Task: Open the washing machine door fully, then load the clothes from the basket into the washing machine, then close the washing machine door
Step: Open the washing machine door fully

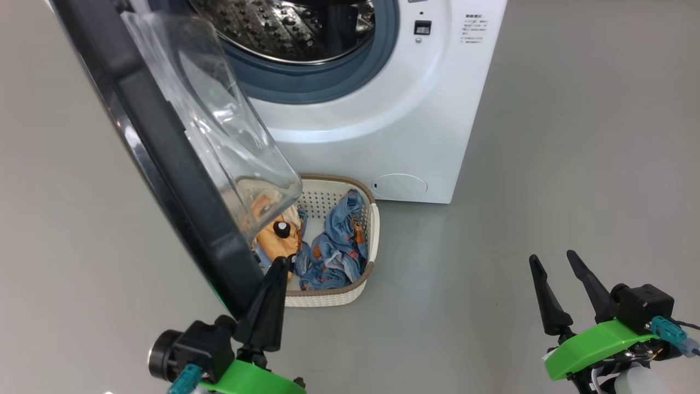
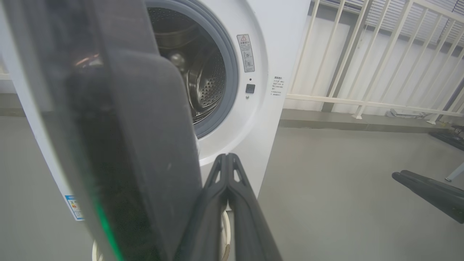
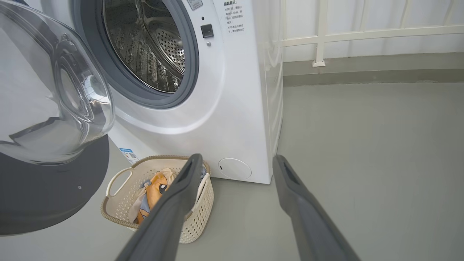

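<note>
The washing machine door stands open at the left, swung out toward the robot. Its wide black rim is glossy and smooth, and the clear glass bowl bulges to the right, over the left part of the basket. The left gripper has its two dark tapered fingers pressed together with nothing between them. It points up along the lower edge of the black rim, right beside it; whether it touches cannot be told. The basket, of cream perforated plastic with a brown woven-look rim, stands on the grey floor just before the machine's lower front edge. Its long axis seems to run left to right, along the machine's front. Inside lie the clothes, crumpled: an orange garment at the left, a light blue one at the right. The washing machine is white and smooth, with a round grey-blue rubber gasket around the perforated steel drum. The right gripper is spread wide and empty, well apart from the basket.
</note>
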